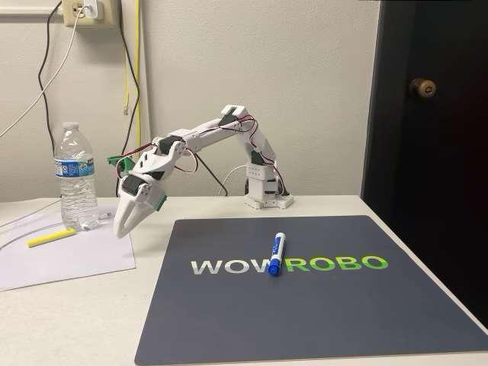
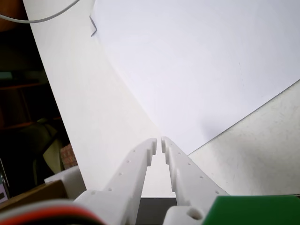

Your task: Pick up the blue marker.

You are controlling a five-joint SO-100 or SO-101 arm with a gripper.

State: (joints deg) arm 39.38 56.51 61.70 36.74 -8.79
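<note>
— Marker first: where is it?

— The blue marker (image 1: 275,255) lies flat on the dark mat (image 1: 320,320), near the mat's middle, its cap end on the printed lettering and its white barrel pointing toward the far edge of the tabletop (image 1: 69,320). Nothing touches it.

— And your claw?

— My claw (image 1: 124,227) hangs well apart from it, off the mat's left edge in the fixed view, tips pointing down over the sheet of paper (image 1: 69,259). In the wrist view my claw (image 2: 158,143) is clenched on nothing, the two tips nearly meeting with only a sliver between them. A water bottle (image 1: 76,179) and a yellow highlighter (image 1: 51,237) sit near me on that left side; neither is my target.

— How will the marker handle?

— I judge it light and stiff, with a smooth round plastic barrel, so it may roll or squirt out if I pinch off-centre. I would release my jaws wide, come across over the mat, and close across the barrel at about its middle, jaws square to its length, so it stays balanced when lifted.
</note>
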